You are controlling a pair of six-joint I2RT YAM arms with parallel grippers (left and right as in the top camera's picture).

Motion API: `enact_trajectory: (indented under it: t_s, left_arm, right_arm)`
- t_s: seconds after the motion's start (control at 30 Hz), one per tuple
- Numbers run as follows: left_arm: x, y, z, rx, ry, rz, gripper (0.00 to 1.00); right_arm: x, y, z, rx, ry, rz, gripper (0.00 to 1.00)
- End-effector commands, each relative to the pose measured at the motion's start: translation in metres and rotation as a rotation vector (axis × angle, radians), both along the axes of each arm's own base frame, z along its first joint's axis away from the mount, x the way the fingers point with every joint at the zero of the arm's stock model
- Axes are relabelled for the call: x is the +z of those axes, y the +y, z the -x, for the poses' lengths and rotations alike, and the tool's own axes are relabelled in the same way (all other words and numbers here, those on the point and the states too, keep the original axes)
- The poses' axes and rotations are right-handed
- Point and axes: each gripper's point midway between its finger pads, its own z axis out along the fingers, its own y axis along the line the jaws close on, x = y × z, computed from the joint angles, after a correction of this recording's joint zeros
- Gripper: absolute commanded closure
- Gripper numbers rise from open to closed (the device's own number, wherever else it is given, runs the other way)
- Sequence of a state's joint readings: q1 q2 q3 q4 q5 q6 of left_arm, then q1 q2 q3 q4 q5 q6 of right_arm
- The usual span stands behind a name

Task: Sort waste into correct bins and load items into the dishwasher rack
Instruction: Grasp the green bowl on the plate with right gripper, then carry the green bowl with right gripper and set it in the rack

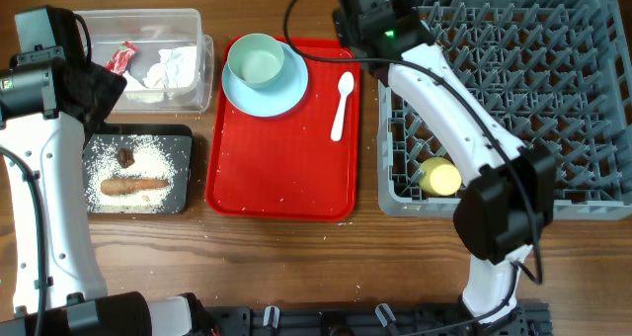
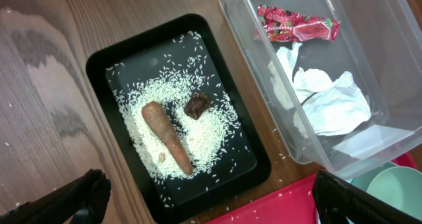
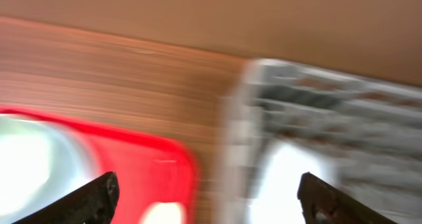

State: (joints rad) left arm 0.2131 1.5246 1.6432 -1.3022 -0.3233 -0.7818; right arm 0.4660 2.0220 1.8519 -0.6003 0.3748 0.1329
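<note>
The grey, peg-latticed dishwasher rack fills the right of the table, with a yellow cup in its near-left corner. At centre, the red tray bears a pale plate, a bowl and a white spoon. Far left, the clear tub holds a red wrapper and tissue. The black tray carries white crumbs, a brown food piece and a dark lump. The left hand and right hand gape, released.

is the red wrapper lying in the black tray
No, the red wrapper lies in the clear tub next to the white tissue.
</note>
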Motion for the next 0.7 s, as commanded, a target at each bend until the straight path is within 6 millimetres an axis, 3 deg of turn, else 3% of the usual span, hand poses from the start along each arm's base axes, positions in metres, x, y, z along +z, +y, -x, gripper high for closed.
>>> enact_trajectory:
  t_s: [0.0,0.17,0.3,0.33,0.47,0.57,0.67]
  left_arm:
    - [0.003,0.000,-0.002,-0.016,-0.004,-0.006,0.00]
    - [0.003,0.000,-0.001,-0.016,-0.004,-0.006,0.00]
    - [0.003,0.000,-0.001,-0.016,-0.004,-0.006,0.00]
    - [0.003,0.000,-0.001,-0.016,-0.004,-0.006,0.00]
    - [0.003,0.000,-0.002,-0.016,-0.004,-0.006,0.00]
    - [0.003,0.000,-0.002,-0.016,-0.004,-0.006,0.00]
    - [0.003,0.000,-0.001,-0.016,-0.004,-0.006,0.00]
  right_arm:
    - [-0.028,0.089,0.016,0.136,0.201,-0.529,0.20]
    - [-0.113,0.130,0.025,0.041,0.353,-0.589,0.32]
    - [-0.155,0.157,0.032,0.020,0.396,-0.612,0.46]
    - [-0.168,0.157,0.033,-0.003,0.416,-0.616,0.56]
    - [-0.174,0.154,0.033,-0.023,0.420,-0.604,0.76]
    - [-0.177,0.148,0.031,-0.047,0.406,-0.583,0.78]
    - [-0.179,0.147,0.033,-0.050,0.416,-0.574,0.87]
